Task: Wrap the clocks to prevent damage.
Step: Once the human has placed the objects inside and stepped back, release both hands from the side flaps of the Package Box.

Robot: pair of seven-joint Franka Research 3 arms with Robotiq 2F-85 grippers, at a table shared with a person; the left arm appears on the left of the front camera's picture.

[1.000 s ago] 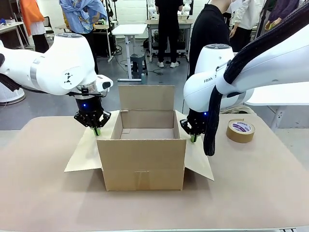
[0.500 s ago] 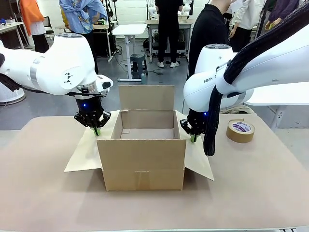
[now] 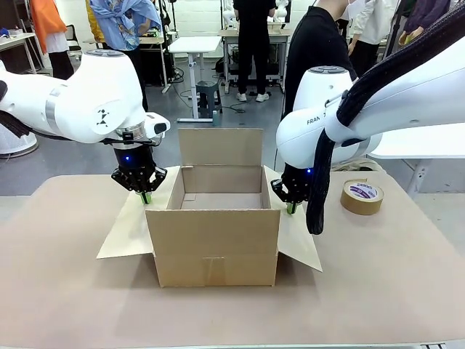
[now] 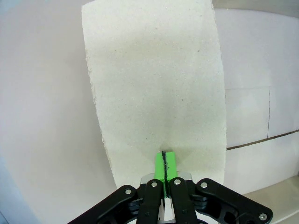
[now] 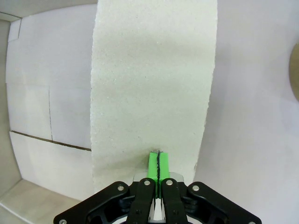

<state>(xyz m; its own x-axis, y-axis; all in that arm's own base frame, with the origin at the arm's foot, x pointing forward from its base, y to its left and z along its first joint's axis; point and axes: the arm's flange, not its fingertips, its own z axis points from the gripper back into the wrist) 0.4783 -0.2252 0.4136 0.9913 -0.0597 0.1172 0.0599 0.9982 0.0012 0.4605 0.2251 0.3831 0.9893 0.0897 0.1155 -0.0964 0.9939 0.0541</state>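
Observation:
An open cardboard box (image 3: 214, 233) stands at the middle of the table, its back flap upright and its side flaps splayed outward. The part of its inside that I can see holds nothing. My left gripper (image 3: 146, 196) is shut, green pads together, tips resting on the left flap (image 3: 129, 227). In the left wrist view the left gripper (image 4: 164, 157) touches the pale flap (image 4: 154, 84) face-on. My right gripper (image 3: 292, 208) is shut too, tips on the right flap (image 3: 299, 243). The right wrist view shows the right gripper (image 5: 158, 159) pressed on its flap (image 5: 154, 79).
A roll of brown tape (image 3: 362, 196) lies on the table to the right of the box, its edge (image 5: 295, 70) at the right wrist view's border. A person in dark clothes (image 3: 312, 51) stands beyond the far side. Bare tabletop (image 3: 73, 291) surrounds the box.

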